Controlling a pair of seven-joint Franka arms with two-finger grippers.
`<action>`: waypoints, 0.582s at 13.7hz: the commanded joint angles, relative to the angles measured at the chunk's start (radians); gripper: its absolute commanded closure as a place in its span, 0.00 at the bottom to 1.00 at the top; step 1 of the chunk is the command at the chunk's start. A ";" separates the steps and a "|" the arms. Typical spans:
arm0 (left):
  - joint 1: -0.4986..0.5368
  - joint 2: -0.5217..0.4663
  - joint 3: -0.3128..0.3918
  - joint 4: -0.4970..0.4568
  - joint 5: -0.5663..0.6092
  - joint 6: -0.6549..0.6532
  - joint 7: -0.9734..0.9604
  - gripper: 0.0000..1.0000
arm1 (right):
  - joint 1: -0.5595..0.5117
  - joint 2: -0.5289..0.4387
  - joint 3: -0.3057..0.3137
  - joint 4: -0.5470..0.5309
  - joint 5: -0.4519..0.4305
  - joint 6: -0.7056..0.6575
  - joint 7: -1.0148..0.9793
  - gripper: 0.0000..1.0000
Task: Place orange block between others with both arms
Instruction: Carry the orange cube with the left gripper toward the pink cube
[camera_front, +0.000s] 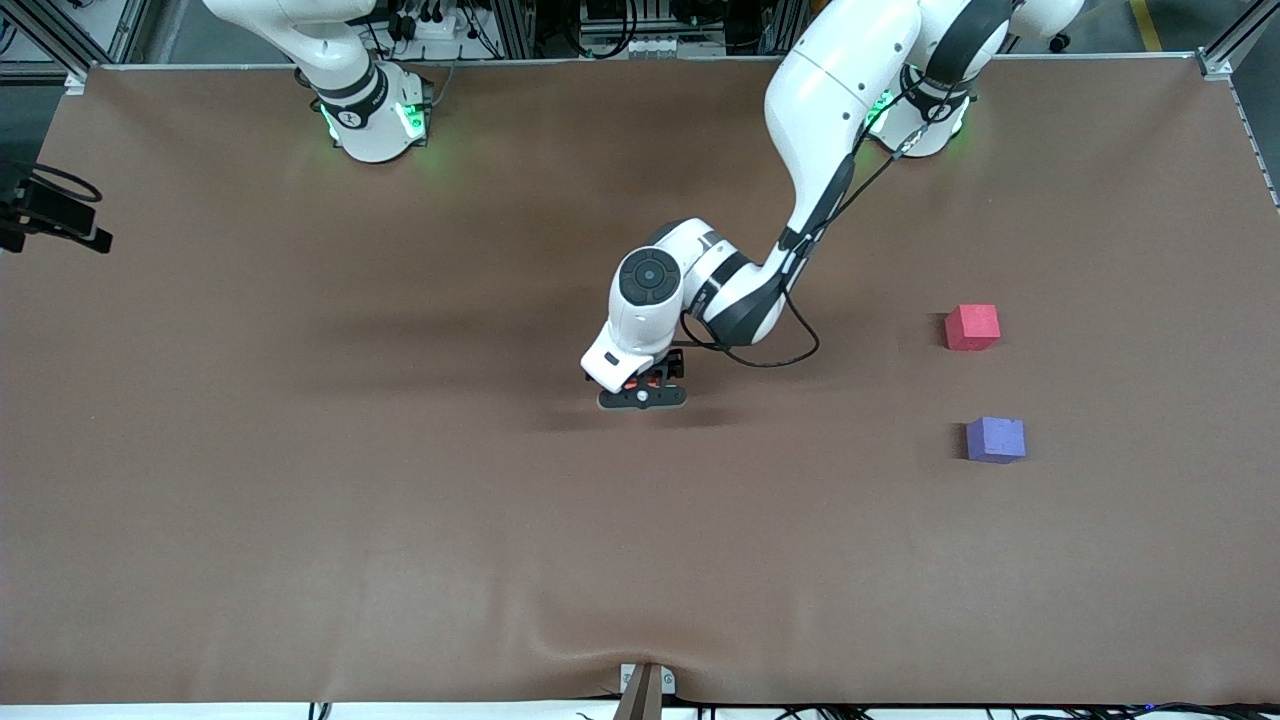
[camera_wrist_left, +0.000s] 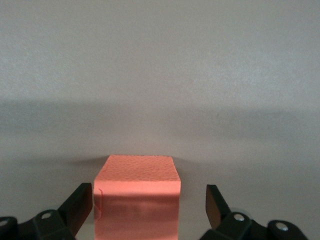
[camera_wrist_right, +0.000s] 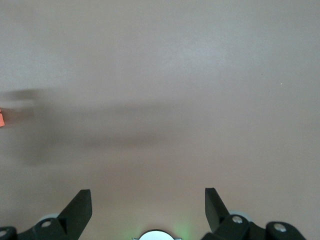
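Note:
The orange block (camera_front: 641, 383) (camera_wrist_left: 137, 195) rests on the brown table near its middle. My left gripper (camera_front: 645, 392) (camera_wrist_left: 148, 195) is down around it, open, one finger close against a side and the other standing a little apart. The pinkish-red cube (camera_front: 972, 327) and the purple cube (camera_front: 996, 439) lie toward the left arm's end, the purple one nearer the front camera, with a gap between them. My right gripper (camera_wrist_right: 146, 197) is open with nothing between its fingers, high over bare table; the front view shows that arm's base and, at the left edge, the gripper. A sliver of the orange block (camera_wrist_right: 1, 119) shows in the right wrist view.
My black right gripper juts over the table edge at the right arm's end. A small bracket (camera_front: 645, 685) sits at the table's near edge. The brown tabletop (camera_front: 300, 450) spreads wide around the blocks.

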 joint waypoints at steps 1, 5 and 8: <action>-0.014 0.010 0.008 0.021 0.024 0.002 -0.026 0.07 | -0.034 -0.013 0.016 0.006 0.017 -0.006 -0.009 0.00; -0.006 -0.009 0.011 0.000 0.038 -0.047 0.006 1.00 | -0.088 -0.007 0.097 0.069 0.008 -0.077 0.016 0.00; 0.014 -0.042 0.014 0.001 0.038 -0.116 0.023 1.00 | -0.141 -0.015 0.163 0.070 0.005 -0.101 0.025 0.00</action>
